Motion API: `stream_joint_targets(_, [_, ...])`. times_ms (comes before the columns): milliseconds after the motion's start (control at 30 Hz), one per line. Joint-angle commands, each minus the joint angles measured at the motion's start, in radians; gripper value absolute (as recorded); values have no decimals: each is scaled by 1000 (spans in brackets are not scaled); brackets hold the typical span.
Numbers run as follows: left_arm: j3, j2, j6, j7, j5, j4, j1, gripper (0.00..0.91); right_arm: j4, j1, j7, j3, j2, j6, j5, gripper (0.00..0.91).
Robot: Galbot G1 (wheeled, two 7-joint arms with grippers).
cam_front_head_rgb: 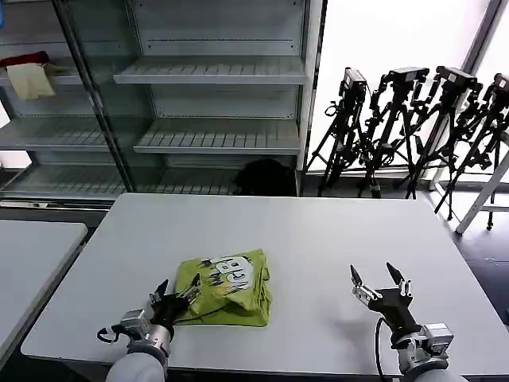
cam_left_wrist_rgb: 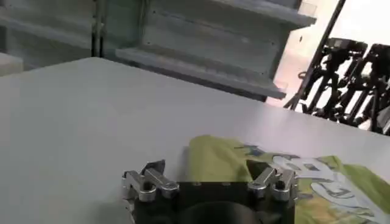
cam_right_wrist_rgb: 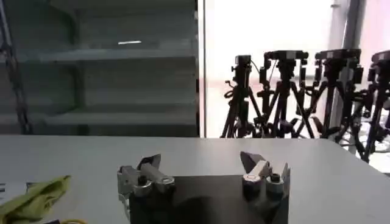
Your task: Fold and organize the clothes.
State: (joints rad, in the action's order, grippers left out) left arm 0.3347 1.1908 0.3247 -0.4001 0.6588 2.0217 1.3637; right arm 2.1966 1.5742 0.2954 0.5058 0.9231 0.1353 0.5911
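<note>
White table (cam_front_head_rgb: 318, 239) fills the foreground. At its near edge, the left gripper (cam_front_head_rgb: 176, 298) sits released, fingertips at the near-left corner of the folded T-shirt (cam_front_head_rgb: 227, 286); the right gripper (cam_front_head_rgb: 380, 285) hovers released, well apart. Beyond stand shelves (cam_front_head_rgb: 215, 76) and tripods (cam_front_head_rgb: 413, 127).

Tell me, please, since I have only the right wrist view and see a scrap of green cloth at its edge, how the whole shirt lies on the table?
Observer: The lime-green T-shirt lies folded into a compact bundle, print facing up, near the table's front edge.
Operator: Where is the left gripper?
Observer: The left gripper is open at the shirt's near-left corner, fingers low by the fabric.
Operator: And mine, relative to the shirt?
Observer: The right gripper is open above bare table, well clear of the shirt on its right side.
</note>
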Motion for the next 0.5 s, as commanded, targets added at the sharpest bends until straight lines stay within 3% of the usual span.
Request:
stream_joint_targets(33, [-13,18,-15,8,13,-13,-5,907,0,1,0,2,-1,-2,-1,907])
stream_joint_targets(100, [-20,22,-22,11,4,-20,-6,897,1,0,0,2,-1,-2,0,907])
stream_joint_targets(133, [-25,23,-31,12,3,-27,-7,715,1,0,-1,1,0,-2,-1,907])
stream_joint_targets(167, [-27,24,-33,14,3,-29,-8,605,1,0,-1,0,0,-2,-1,907])
stream_joint_targets(200, [-32,27,-38,17,3,-37,-10,333,1,0,-1,0,0,-2,-1,907])
stream_joint_targets(233, [-35,29,-45,18,2,-40,-12,272,1,0,-1,-1,0,-2,-1,907])
stream_joint_targets(267, [-38,30,-50,18,2,-46,-13,151,1,0,-1,-1,1,-2,-1,907])
stream_joint_targets(333, [-41,32,-59,19,1,-53,-15,40,1,2,-1,1,0,-2,-1,907])
stream_joint_targets(500, [-53,33,-84,22,-8,-67,-13,10,4,1,-1,2,-2,-2,-1,907])
